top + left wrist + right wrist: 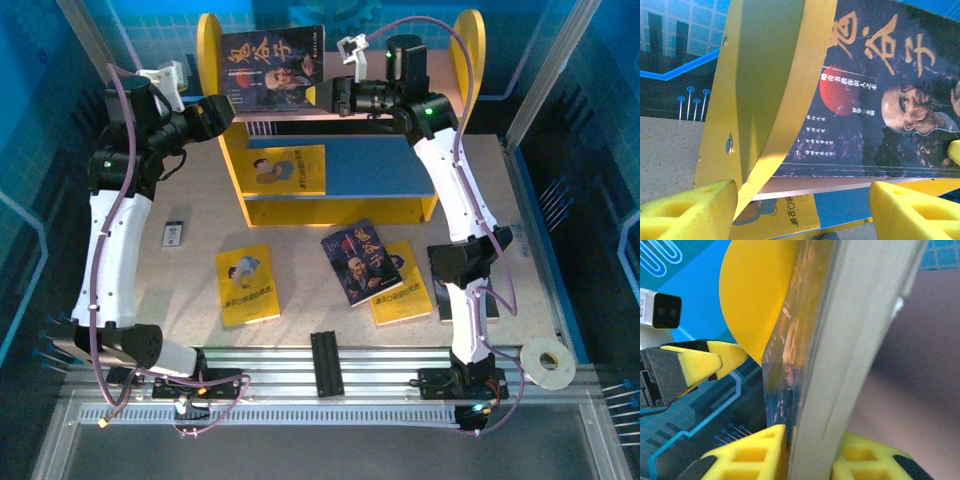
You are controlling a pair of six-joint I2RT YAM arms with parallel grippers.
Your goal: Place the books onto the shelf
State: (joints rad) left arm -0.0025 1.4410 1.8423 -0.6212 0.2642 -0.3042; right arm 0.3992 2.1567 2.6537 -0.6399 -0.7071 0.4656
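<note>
Glossy navy portrait paperback (pixel 272 68), pinched by its edge in my right claw (pixel 812 455), seems light, slick, bendy; left claw (pixel 802 212) wide.

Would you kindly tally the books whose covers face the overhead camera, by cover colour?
Yellow books: 3
Dark books: 3 (upright dark book, two flat dark books)
Total: 6

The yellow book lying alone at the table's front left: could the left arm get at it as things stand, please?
Probably yes: the left gripper is open and empty by the shelf, and the yellow book lies flat on that arm's side with nothing over it.
</note>
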